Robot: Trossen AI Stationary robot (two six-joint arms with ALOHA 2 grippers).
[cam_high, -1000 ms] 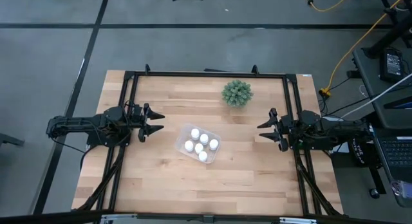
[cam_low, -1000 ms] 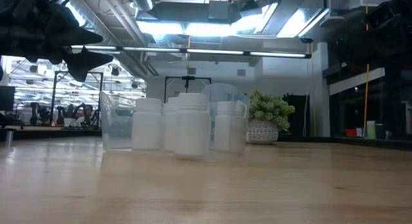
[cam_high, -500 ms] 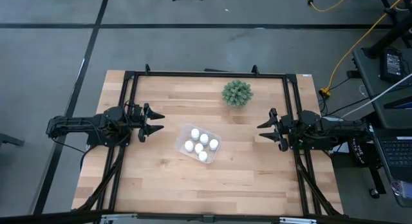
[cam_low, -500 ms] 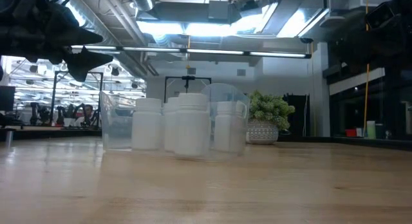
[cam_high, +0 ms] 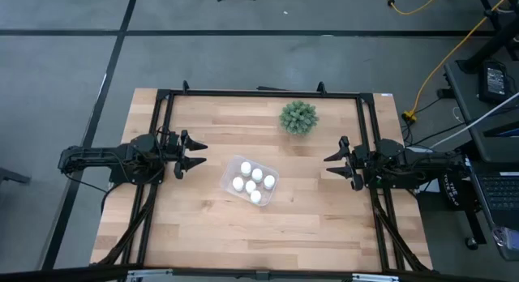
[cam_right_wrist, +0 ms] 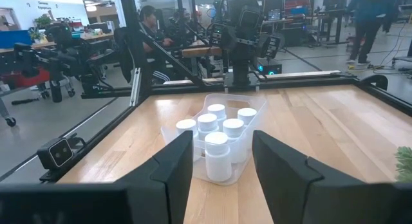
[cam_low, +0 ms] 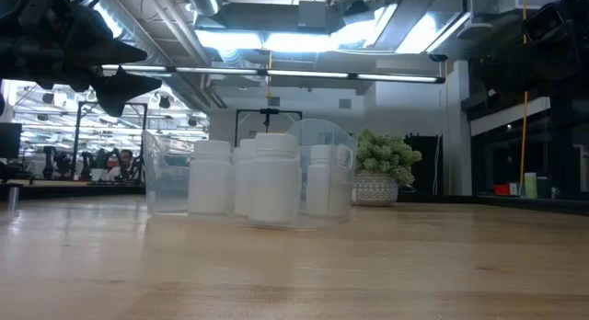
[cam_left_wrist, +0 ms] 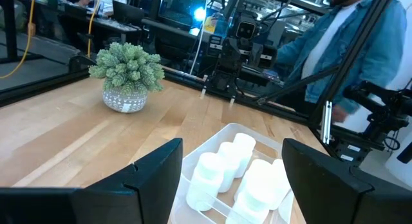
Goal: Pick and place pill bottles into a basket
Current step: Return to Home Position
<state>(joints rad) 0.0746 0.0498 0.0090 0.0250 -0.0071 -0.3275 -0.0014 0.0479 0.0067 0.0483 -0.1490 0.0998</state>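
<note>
Grey concrete floor (cam_high: 259,59) crossed by black tape lines (cam_high: 243,32); pale wooden plank table (cam_high: 243,237), centre; dark equipment desk (cam_high: 491,104), right edge; bright ceiling strip lights (cam_low: 241,40) overhead; open workshop hall beyond, far side.

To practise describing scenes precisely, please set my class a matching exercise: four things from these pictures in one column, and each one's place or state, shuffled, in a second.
Column one
1. pill bottles
2. potted plant
3. left claw
4. right claw

Column two
A. open, at the right side of the table
B. inside the clear basket
C. open, at the left side of the table
D. standing alone on the table

Pairs: 1-B, 2-D, 3-C, 4-A
</note>
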